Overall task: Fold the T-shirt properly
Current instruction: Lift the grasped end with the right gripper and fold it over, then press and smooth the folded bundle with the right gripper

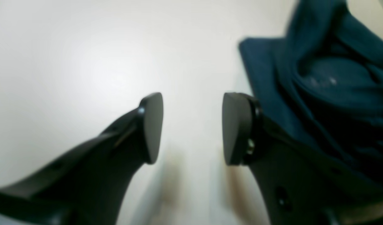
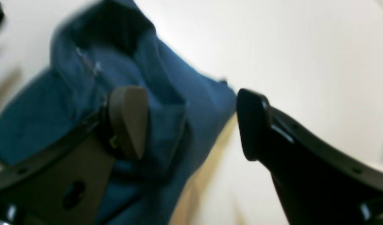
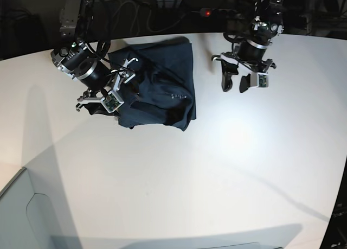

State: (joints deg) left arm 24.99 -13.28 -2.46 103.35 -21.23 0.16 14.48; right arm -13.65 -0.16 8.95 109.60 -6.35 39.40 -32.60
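The open black right hand (image 3: 103, 109) spans the left edge of the crumpled navy cotton T-shirt (image 3: 162, 89) on the white surface (image 3: 179, 189) — nearer than the wide-open black left hand (image 3: 235, 87), which stands clear on the shirt's other side.

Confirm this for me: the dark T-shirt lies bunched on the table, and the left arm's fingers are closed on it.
Wrong on the fingers: the left wrist view shows the left arm's fingers apart, with no cloth between them.
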